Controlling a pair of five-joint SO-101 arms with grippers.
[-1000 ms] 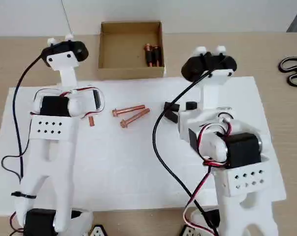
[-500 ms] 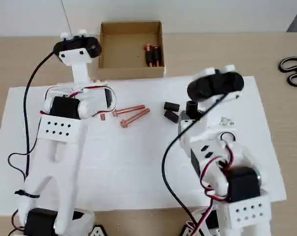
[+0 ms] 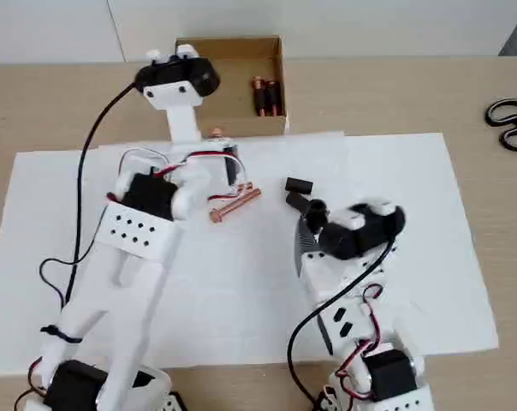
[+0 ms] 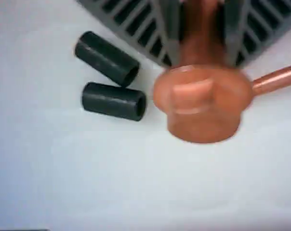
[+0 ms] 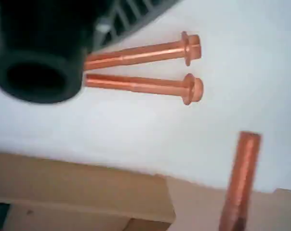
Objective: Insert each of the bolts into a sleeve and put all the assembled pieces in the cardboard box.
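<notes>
My left gripper is shut on a copper bolt, held above the paper's far edge just in front of the cardboard box; its head faces the wrist camera between the grey fingers. My right gripper is shut on a black sleeve, bore facing the camera. Two loose sleeves lie on the paper near the right gripper. Two loose bolts lie side by side mid-paper. Assembled pieces rest in the box.
A white paper sheet covers the wooden table. Scissors lie at the far right edge. The held bolt's shaft stands to the right of the box in the right wrist view.
The left arm has carried its bolt right and toward the box. The right arm has drawn back toward the front with a sleeve lifted off the paper.
</notes>
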